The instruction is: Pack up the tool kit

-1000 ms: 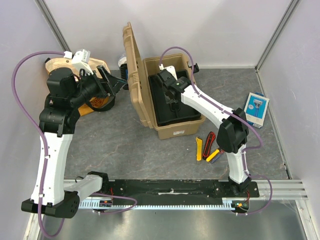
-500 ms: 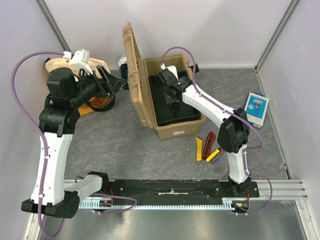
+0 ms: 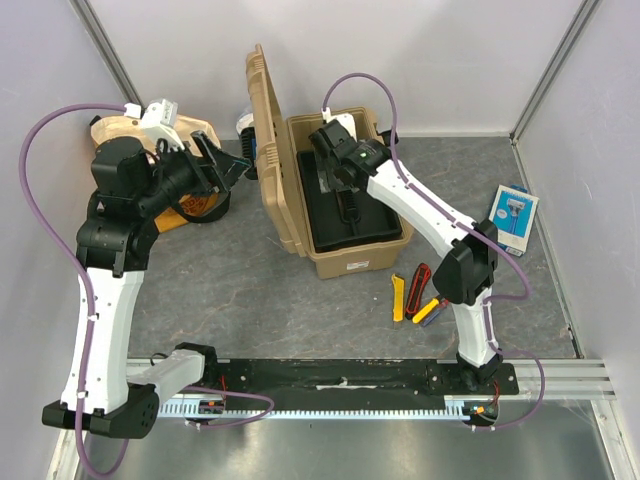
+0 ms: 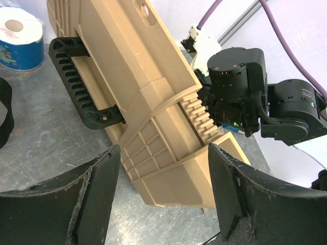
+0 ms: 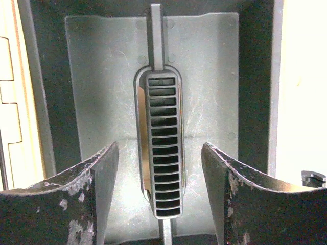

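While the right gripper (image 5: 159, 149) hangs over the grip bar (image 5: 162, 153) of the black inner tray (image 3: 335, 228), jaws spread wide either side of it and holding nothing, I see that tray seated in the tan toolbox (image 3: 355, 257), open mid-table with its lid (image 3: 265, 150) upright. Left gripper (image 4: 162, 153) is also wide open and empty, facing the lid's outer face near the carry handle (image 4: 76, 81), not touching. Yellow cutter (image 3: 398, 297) and red cutter (image 3: 420, 282) lie on the table (image 3: 250, 290) just in front of the box.

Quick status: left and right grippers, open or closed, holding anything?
Left gripper: open, holding nothing.
Right gripper: open, jaws either side of the tray handle, not gripping it.
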Available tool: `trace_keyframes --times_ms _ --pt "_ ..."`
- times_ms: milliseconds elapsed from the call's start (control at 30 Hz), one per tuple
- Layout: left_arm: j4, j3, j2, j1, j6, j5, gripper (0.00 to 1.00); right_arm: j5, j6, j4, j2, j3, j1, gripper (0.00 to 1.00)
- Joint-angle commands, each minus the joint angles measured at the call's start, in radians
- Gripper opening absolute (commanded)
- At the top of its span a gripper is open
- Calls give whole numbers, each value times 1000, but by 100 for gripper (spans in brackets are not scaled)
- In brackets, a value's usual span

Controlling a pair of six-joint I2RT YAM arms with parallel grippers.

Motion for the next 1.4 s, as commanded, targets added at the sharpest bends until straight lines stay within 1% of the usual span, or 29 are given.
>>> trace_keyframes --times_ms 0,100,200,300,500,667,800,833,933,1000,1033,1100,1200,1267,1367 --pt "25 -1 -24 -2 -10 -5 75 36 6 -14 -61 39 -11 73" --pt "25 1 -22 -2 -12 -3 75 59 26 -11 -121 10 -34 73" --pt "27 5 -19 -2 -14 6 75 107 58 -11 -205 -68 -61 73" --pt "56 19 -16 -2 9 104 75 153 135 -8 -335 -212 -103 73" --pt "165 -10 -67 -3 36 279 75 145 287 7 -645 -602 -241 72" --pt "191 -13 -62 -19 40 376 75 161 391 -51 -841 -796 -321 71" --pt "202 -15 -47 -31 26 376 75 142 443 -113 -926 -897 -348 70" --pt "202 -15 -42 -32 19 367 75 112 452 -123 -937 -930 -355 67" --pt "202 -21 -31 -34 2 337 75 38 492 -143 -963 -1059 -365 51" --pt "196 -25 -34 -34 -7 311 75 -18 527 -123 -1007 -1180 -365 39" --pt "191 -25 -36 -34 -7 299 75 -49 535 -101 -1029 -1231 -368 35" --pt "179 -27 -36 -34 -9 268 75 -112 555 -59 -1056 -1322 -370 33" --pt "162 -27 -31 -37 -10 233 75 -175 564 8 -1049 -1429 -370 31" --pt "154 -25 -30 -34 -10 218 75 -186 560 41 -1037 -1469 -371 31" --pt "149 -25 -30 -34 -12 210 75 -181 557 81 -1023 -1483 -371 31"
